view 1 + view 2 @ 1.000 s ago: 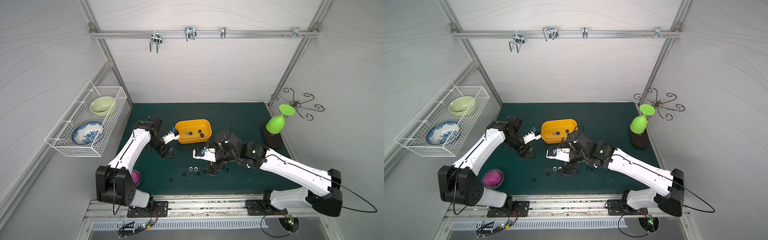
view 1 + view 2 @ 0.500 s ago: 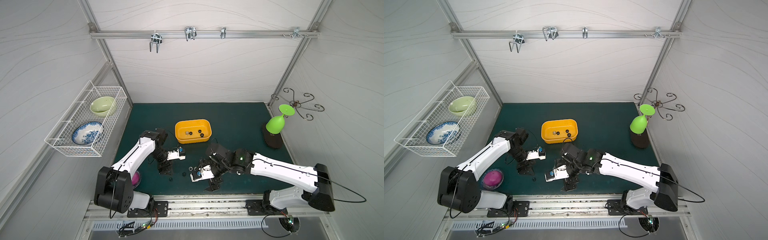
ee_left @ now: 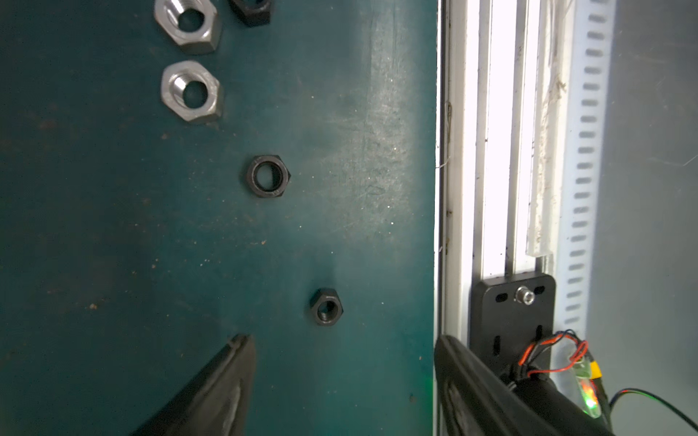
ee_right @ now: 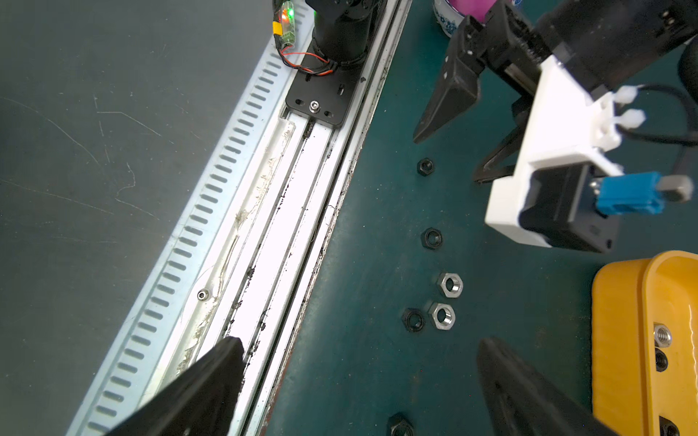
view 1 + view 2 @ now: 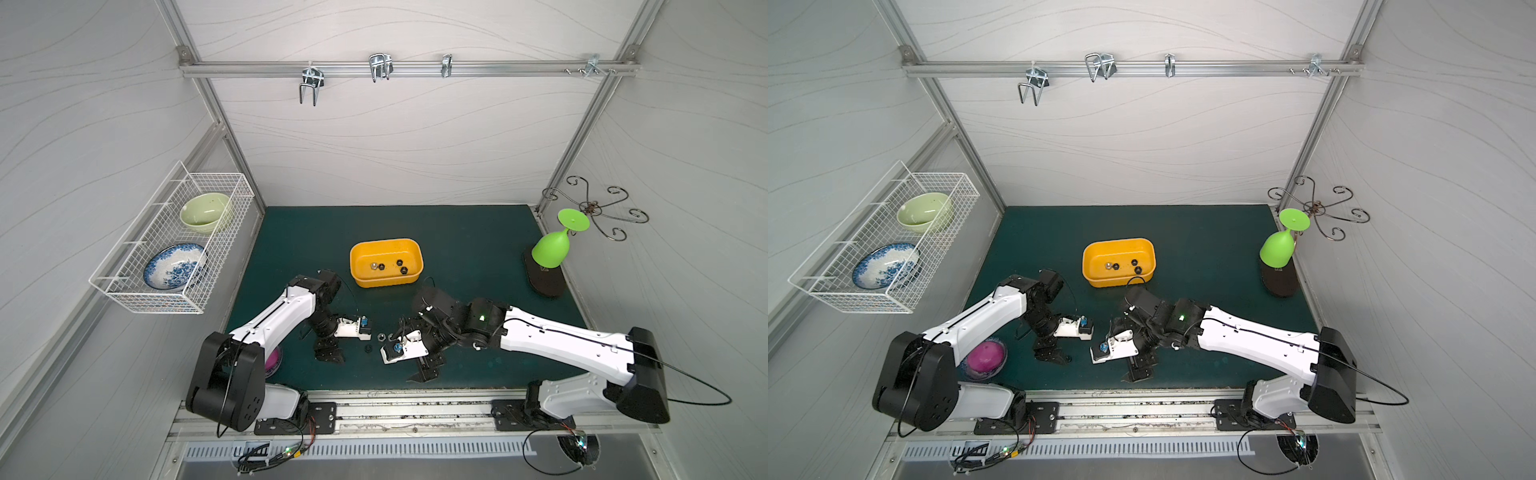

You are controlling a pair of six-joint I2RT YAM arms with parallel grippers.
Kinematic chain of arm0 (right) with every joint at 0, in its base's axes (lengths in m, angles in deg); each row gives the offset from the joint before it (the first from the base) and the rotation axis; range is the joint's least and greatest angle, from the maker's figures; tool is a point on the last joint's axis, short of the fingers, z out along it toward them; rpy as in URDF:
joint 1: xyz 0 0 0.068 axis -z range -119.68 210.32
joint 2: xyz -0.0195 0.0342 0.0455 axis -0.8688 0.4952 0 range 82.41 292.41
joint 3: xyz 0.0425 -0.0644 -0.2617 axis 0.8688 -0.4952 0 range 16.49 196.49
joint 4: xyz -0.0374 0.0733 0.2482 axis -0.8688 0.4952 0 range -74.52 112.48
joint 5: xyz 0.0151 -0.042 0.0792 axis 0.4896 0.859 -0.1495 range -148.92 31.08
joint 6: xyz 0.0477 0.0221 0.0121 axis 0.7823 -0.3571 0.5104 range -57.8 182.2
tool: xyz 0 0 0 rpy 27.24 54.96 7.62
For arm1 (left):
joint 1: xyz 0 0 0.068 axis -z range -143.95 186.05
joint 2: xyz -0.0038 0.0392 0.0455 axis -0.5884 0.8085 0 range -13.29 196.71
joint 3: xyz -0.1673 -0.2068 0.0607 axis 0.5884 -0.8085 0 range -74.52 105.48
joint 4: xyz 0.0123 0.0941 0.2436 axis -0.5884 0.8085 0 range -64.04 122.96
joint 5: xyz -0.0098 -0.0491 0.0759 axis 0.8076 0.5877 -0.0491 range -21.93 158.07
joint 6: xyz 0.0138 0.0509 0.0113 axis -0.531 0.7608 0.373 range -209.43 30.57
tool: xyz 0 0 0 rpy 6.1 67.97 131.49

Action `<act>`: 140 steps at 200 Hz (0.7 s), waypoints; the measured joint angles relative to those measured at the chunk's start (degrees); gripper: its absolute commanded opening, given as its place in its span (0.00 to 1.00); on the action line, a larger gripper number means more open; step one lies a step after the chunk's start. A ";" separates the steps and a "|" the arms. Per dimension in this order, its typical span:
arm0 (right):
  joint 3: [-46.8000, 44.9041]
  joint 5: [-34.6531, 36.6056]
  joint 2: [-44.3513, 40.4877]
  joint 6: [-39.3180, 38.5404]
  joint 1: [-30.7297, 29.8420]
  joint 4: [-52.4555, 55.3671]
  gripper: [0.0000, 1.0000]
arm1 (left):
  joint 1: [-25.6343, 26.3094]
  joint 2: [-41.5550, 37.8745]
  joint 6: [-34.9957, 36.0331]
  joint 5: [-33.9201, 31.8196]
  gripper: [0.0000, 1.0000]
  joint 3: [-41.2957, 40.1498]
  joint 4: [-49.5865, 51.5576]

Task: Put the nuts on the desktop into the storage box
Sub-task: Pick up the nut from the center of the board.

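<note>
Plainly, left gripper [image 3: 342, 338] and right gripper [image 4: 359, 341] gaped empty; a skewed pinch could flick the small black nut [image 3: 326, 311] off the desktop [image 3: 113, 226].

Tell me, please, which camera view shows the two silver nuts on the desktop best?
The left wrist view: the silver nuts are large and sharp there, threads visible. The right wrist view shows both, smaller, beside a black nut. In a top view one is only a tiny speck.
</note>
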 measured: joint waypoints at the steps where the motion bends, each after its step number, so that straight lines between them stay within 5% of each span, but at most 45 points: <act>1: 0.00 0.00 0.00 0.00 0.00 0.00 0.99 | 0.11 -0.04 0.00 -0.04 0.78 -0.09 -0.13; 140: -1.14 2.21 -0.02 0.02 -0.02 -1.18 0.99 | 6.29 -1.90 0.87 -5.90 0.76 -7.91 -7.91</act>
